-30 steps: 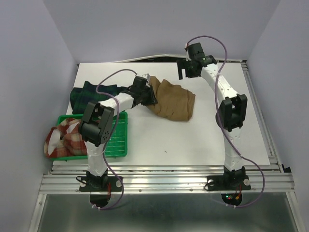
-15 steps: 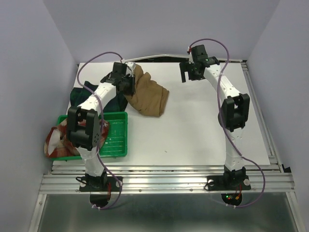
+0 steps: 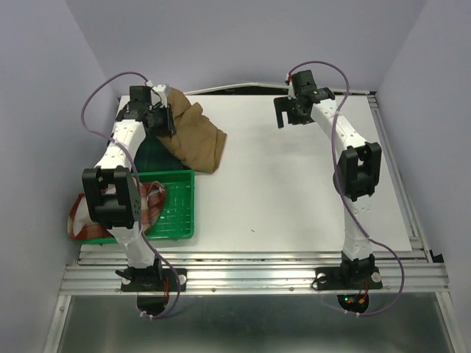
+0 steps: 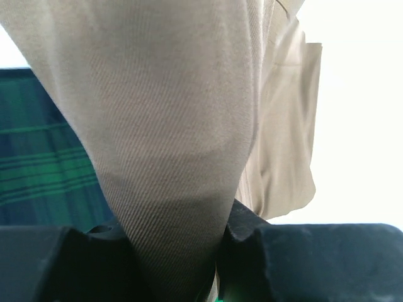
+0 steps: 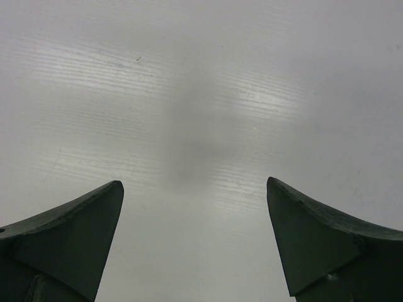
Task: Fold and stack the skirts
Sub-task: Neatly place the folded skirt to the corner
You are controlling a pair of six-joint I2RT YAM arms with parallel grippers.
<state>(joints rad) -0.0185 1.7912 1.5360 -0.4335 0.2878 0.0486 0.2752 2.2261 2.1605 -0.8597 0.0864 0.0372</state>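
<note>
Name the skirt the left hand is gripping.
The tan-brown skirt, pinched in the left hand; the tartan skirt lies ungripped, and the plaid skirt drapes over the green tray.

You have three cloth skirts: one tan-brown pleated skirt (image 3: 197, 141) clamped in the left gripper (image 3: 166, 118), one dark green-navy tartan skirt (image 3: 151, 153) just beneath that gripper, and one red-orange-white plaid skirt (image 3: 85, 220) back towards its arm's base. You have one green plastic tray (image 3: 176, 212). There are two black two-finger grippers, counting the right gripper (image 3: 288, 118).
</note>
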